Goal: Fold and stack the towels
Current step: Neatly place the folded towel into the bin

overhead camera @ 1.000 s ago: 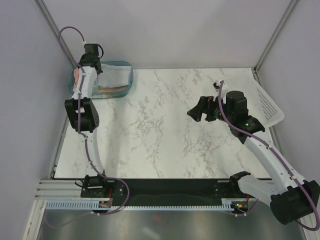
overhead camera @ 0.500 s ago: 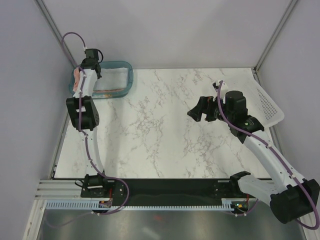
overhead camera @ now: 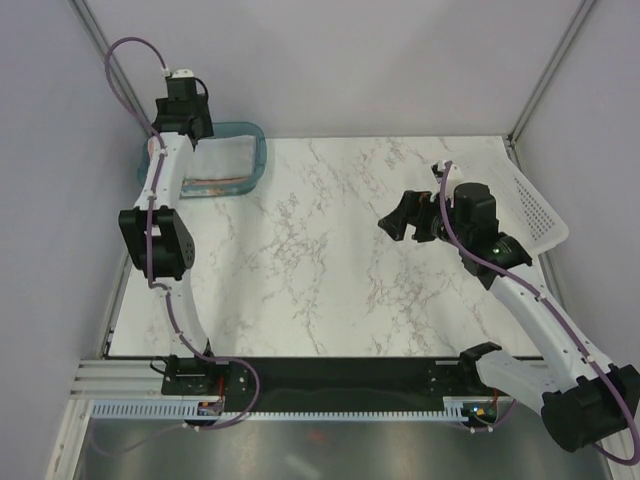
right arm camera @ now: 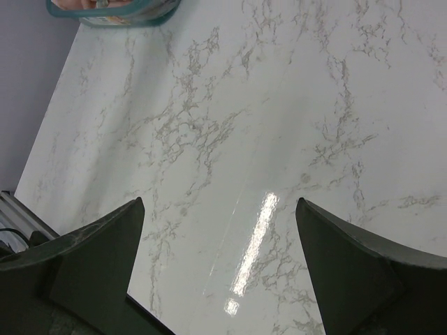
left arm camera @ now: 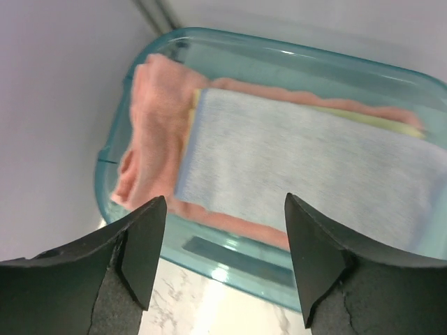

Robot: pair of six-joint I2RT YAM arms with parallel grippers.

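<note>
Left wrist view, panel one: your left claw (left arm camera: 224, 202) stands with its jaws spread wide and nothing between them. Directly beneath the gap lies the light blue towel (left arm camera: 307, 167), folded flat and topmost in the stack. Under it, a thin strip of the pale yellow towel (left arm camera: 380, 121) shows along the far edge; its print cannot be made out. Lowest is the salmon-pink towel (left arm camera: 150, 118), which sticks out past the blue one on the claw's left side and along the near edge. All three rest inside the teal bin (left arm camera: 230, 262), whose near wall runs just below the two fingertips. You can see that the claw touches neither cloth nor bin.

Right wrist view, panel two: your right claw (right arm camera: 220, 202) is likewise spread to its full width and grips nothing. Bare marble table (right arm camera: 230, 125) fills the space between and beyond its jaws. A corner of the bin, with pink cloth in it, sits far ahead and to the claw's left, at the table's corner.

Top external view, panel three: the left claw hangs over the bin's far left end, while the right claw hovers well apart from it above the table. A white perforated basket (overhead camera: 535, 205) lies behind the right claw, at the table's right edge.
</note>
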